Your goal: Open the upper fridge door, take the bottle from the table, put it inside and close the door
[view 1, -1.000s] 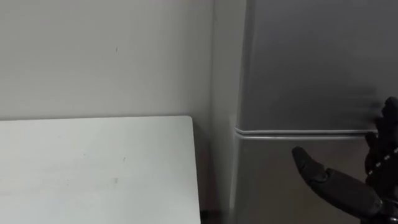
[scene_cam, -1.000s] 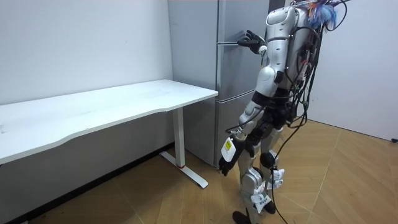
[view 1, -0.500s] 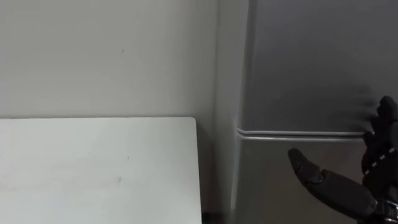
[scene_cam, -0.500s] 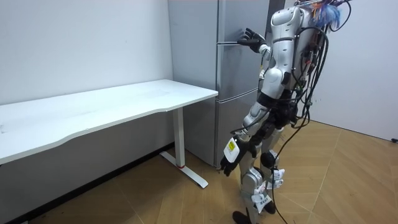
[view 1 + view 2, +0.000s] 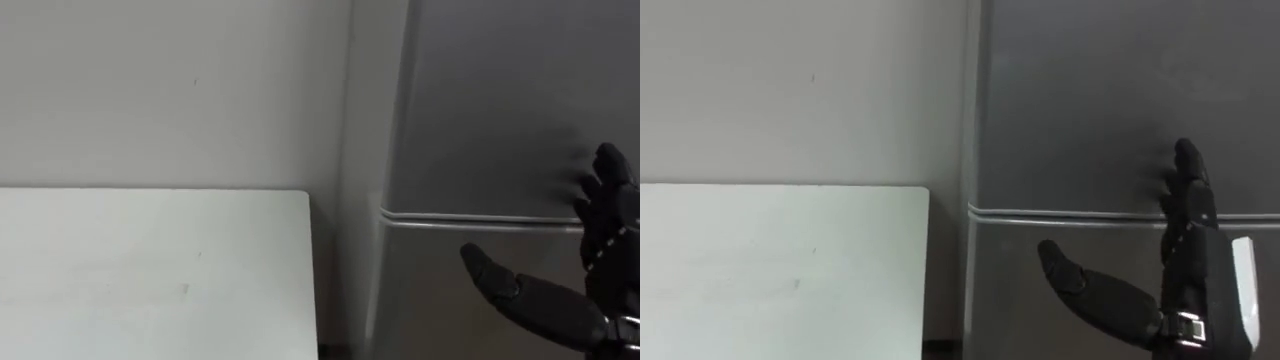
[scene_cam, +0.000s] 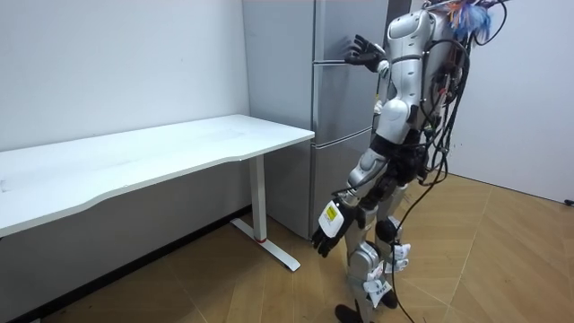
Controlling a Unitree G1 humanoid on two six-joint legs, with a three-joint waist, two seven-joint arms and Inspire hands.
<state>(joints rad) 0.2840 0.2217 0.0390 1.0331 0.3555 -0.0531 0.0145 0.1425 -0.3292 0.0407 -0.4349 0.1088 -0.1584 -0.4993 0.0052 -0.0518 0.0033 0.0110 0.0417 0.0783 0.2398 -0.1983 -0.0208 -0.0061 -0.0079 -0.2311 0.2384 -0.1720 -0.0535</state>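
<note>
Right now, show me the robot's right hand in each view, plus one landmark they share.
Left eye view: right hand at the lower right edge, fingers upright before the fridge.
Right eye view: hand lower right, fingers crossing the seam.
Room view: hand at top, right of centre, at the fridge front.
Shared landmark: the seam between the fridge doors.

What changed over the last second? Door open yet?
The right hand, open, barely moved at the fridge front, fingertips still above the door seam, before the upper door. The doors stay shut. The left hand hangs low at its side as before; the table is unchanged.
</note>
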